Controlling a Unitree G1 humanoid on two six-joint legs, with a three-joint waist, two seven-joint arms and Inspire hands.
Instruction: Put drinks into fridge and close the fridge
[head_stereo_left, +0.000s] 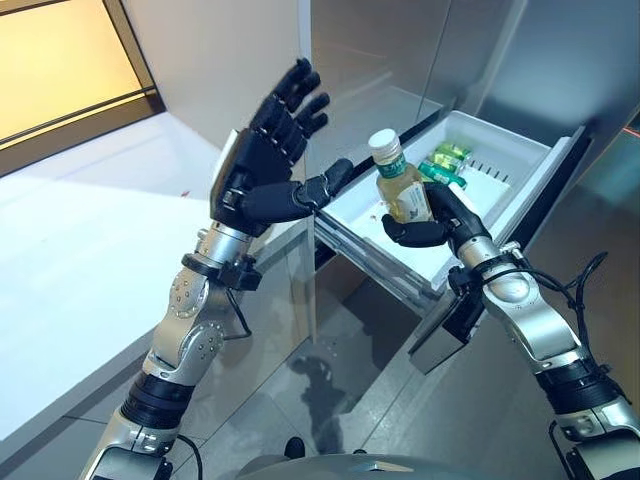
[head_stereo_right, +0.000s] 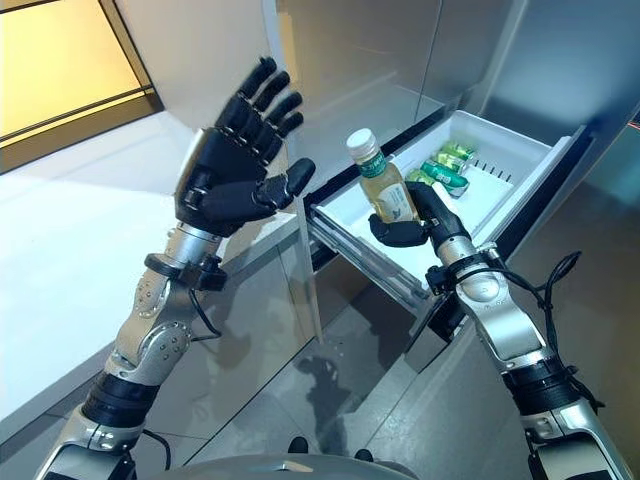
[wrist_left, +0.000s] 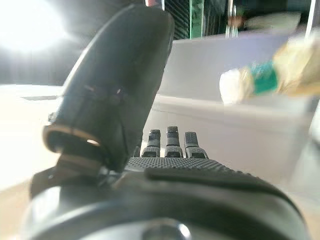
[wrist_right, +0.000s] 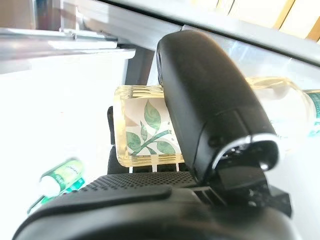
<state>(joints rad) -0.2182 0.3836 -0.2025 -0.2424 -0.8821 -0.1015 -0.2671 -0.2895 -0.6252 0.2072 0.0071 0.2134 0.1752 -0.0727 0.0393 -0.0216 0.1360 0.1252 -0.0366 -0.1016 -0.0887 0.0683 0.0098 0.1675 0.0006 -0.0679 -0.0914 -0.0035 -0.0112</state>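
Observation:
My right hand is shut on a pale yellow drink bottle with a white cap and a green leaf label, held upright over the near end of the pulled-out white fridge drawer. Green-labelled bottles lie at the far end of that drawer. My left hand is raised to the left of the drawer, open with fingers spread and thumb pointing towards the bottle, touching nothing. In the left wrist view the bottle's cap shows past the thumb.
The steel fridge front rises behind the drawer. A white counter runs along the left, its edge close to my left arm. Grey floor lies below the drawer.

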